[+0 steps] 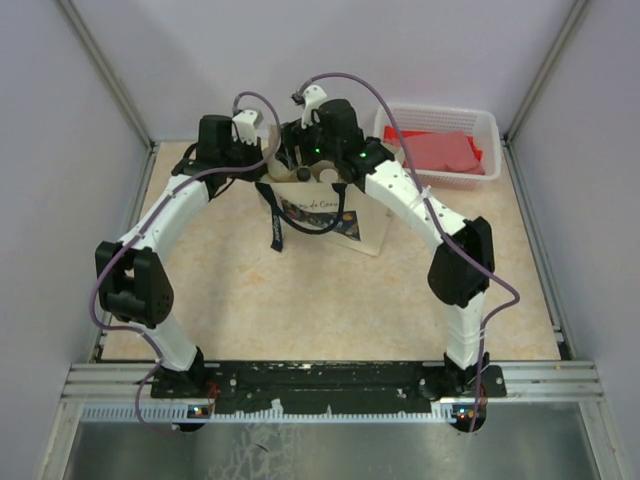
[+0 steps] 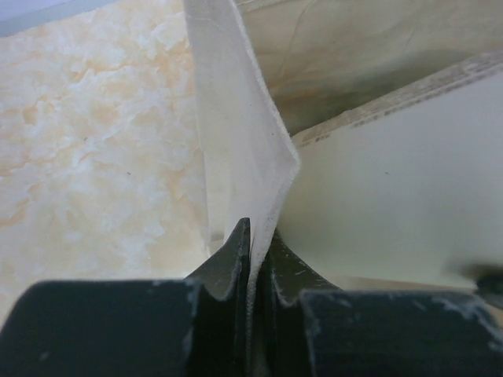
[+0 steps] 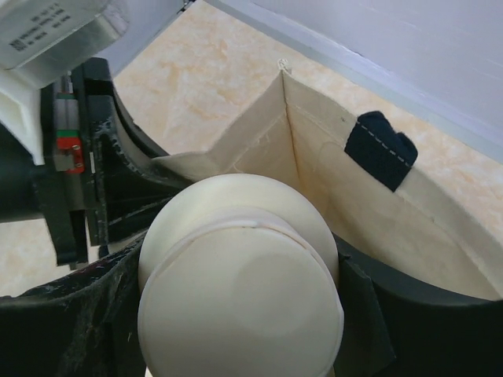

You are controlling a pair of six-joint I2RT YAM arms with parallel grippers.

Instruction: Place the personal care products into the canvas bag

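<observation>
1. Holding the bag open falls to the left hand (image 2: 253,251). Its two fingers are clenched on a fold of the canvas bag's rim (image 2: 240,133), and the cloth stands up just beyond the fingertips.
2. The right hand (image 3: 236,314) is grasping a cream-capped bottle (image 3: 244,228), with a finger pressed against it on either side. The cap faces the wrist camera, so the bottle's body and its colour are hidden.
3. Beneath and beyond the right hand lies the bag's open mouth. The pale inner wall and a navy handle patch (image 3: 380,149) show past the fingertips, towards that hand's right.
4. Seen from above, both hands meet over the bag, which stands on the counter (image 1: 300,300). A white basket (image 1: 487,125) with red contents sits well apart, off the right hand's outer side.
5. The step in hand looks like delivering this bottle, which is poised over the opening but not yet let go. Whether other products already lie inside cannot be told.
6. The next move calls for lowering the bottle past the rim and then parting the right fingers. Meanwhile the left pinch has to hold, or the soft mouth may fold shut.
</observation>
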